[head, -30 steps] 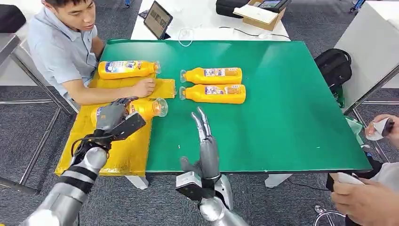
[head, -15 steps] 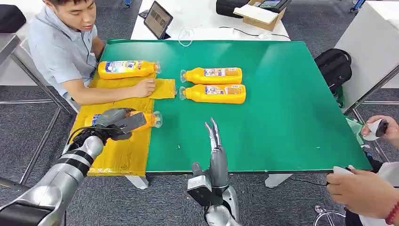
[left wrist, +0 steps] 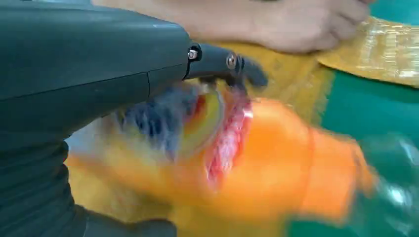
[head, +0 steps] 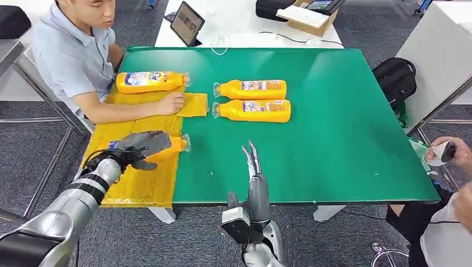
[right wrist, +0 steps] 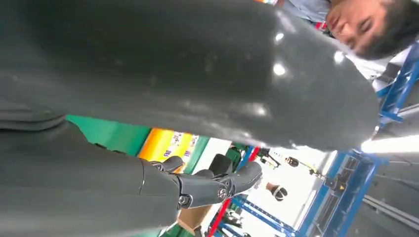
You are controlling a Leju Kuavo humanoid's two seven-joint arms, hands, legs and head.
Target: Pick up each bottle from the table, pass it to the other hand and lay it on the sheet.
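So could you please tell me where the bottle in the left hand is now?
In the head view, the orange plastic bottle lies in the left hand over the yellow sheet, at the green table's left edge.

Rectangular table with a matte green top [head: 334,139], seen from above in the head view. Along its left edge, a crinkled yellow sheet [head: 139,186], overhanging the near corner. On the sheet's far end, one orange plastic bottle with a printed label [head: 149,82], lying flat. On the bare green just right of the sheet, two like orange bottles [head: 251,89] [head: 253,110], side by side, clear caps toward the sheet.
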